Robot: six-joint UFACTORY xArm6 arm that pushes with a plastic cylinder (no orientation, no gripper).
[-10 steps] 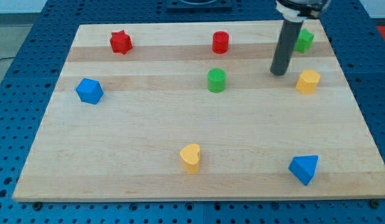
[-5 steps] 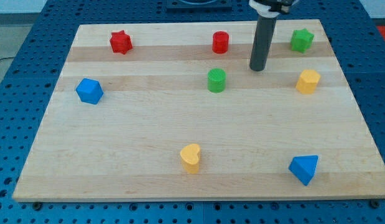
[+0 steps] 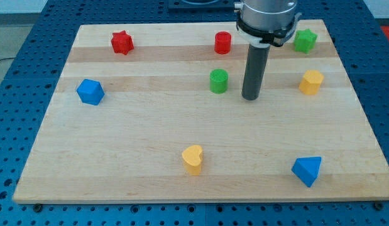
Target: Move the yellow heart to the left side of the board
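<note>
The yellow heart [image 3: 193,159] lies near the view's bottom, a little left of the board's middle. My tip [image 3: 249,97] rests on the board well above and to the right of the heart. It stands just right of the green cylinder [image 3: 219,81], with a small gap between them.
A wooden board [image 3: 119,138] carries a red star [image 3: 122,43], red cylinder [image 3: 222,43], green star [image 3: 305,41], yellow hexagonal block [image 3: 311,82], blue block [image 3: 90,91] at the left, and blue triangular block [image 3: 306,170] at the bottom right.
My tip has moved left and down the view, from beside the green star to just right of the green cylinder. No block has moved.
</note>
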